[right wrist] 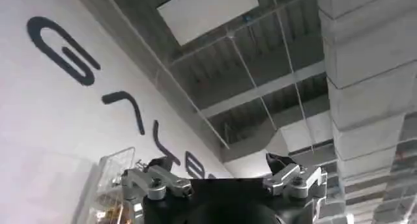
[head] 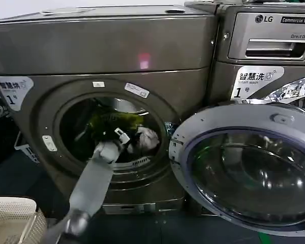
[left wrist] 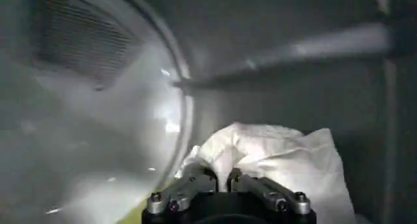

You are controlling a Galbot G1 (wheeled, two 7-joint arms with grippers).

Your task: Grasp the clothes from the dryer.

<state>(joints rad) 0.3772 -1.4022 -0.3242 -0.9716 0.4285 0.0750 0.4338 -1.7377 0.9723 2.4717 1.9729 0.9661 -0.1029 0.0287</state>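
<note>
Left arm runs up from the lower edge of the head view, nearest the camera, and goes in through the round opening so the wrist can get at the load. The dryer, the big dark bronze-grey box with a sticker numbered 1, takes the left and middle; its door hangs swung out to the right, which leaves the opening free for the reach. A second machine with an LG logo stands just beside it on the right. A pale basket sits at the lower left on the floor, probably where the load goes.

Inside the drum, the clothes: 1 olive yellow-green piece lies toward the back, and a smaller white piece sits low to the right. The left gripper has its fingers drawn close together, pinching a fold of the white piece, which bunches up right at the tips. Judging by this, the grasp is made and a pull out comes next.

The right gripper is parked well away, spread wide, holding nothing, pointing up at the ceiling.
</note>
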